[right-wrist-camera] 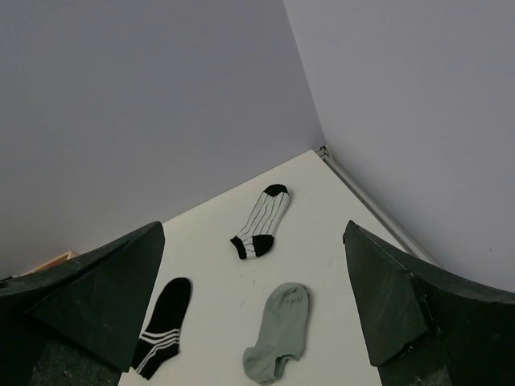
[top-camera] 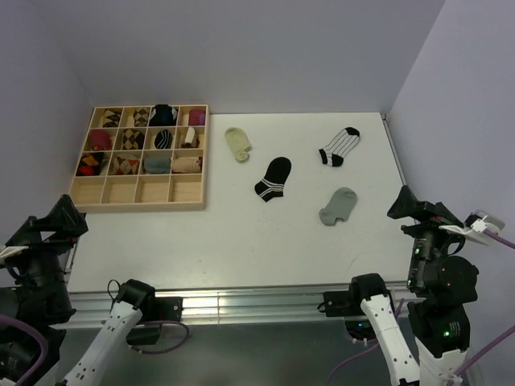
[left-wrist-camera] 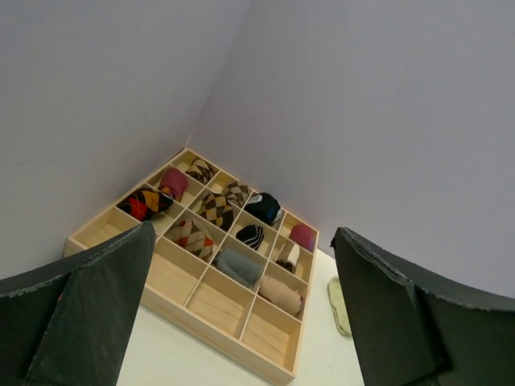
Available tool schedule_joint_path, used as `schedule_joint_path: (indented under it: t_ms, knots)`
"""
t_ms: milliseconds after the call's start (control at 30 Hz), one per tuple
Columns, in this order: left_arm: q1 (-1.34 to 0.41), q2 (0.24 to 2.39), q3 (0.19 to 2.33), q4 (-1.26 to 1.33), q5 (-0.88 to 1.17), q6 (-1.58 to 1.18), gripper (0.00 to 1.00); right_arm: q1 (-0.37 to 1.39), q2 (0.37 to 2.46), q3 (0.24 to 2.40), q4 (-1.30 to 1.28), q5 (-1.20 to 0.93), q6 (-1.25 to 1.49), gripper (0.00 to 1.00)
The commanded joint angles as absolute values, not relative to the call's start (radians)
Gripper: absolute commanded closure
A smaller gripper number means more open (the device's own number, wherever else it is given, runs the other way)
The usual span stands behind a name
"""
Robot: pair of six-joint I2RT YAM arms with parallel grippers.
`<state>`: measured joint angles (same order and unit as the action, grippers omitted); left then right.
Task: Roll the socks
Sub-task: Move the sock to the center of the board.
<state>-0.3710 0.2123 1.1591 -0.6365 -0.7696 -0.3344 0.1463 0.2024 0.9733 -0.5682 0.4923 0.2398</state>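
Left pincer (top-camera: 68,215) and right pincer (top-camera: 405,206) gape empty at near edge. Flat, unrolled on far-right surface (top-camera: 241,241): grey sock (top-camera: 338,206), black sock (top-camera: 273,178), cream sock (top-camera: 238,144), striped sock (top-camera: 339,146). Step: none begun. Next, probably: reach out and pinch a toe.

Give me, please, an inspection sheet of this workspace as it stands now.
Surface: white table, carrying socks and a tray.
Job's things: four lie flat, unrolled and apart from one another: cream sock, black sock with white bands, striped sock, grey sock.
Clutter: wooden tray at the far left; rolled socks fill three rows, the nearest row is empty.
Tools: left tool and right tool are both open and hold nothing, by the near corners.
Cables: purple cables hang by the arm bases, off the table.
Surroundings: plain pale walls; metal rail along the near edge.
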Motion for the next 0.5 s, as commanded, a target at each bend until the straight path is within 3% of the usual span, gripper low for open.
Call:
schedule_joint_path:
  t_ms: [0,367,467]
  knots:
    - [-0.374,0.245,1.128,-0.575,-0.742,-0.318,0.01,0.153,0.230,0.957,-0.512,0.444,0.219,0.00]
    - [-0.374,0.322,0.994,-0.526,-0.546,-0.396,0.01,0.153,0.489,0.960,-0.577,0.161,0.330,0.00]
    - [-0.374,0.379,0.965,-0.517,-0.441,-0.416,0.00,0.152,0.593,0.965,-0.560,-0.019,0.373,0.00]
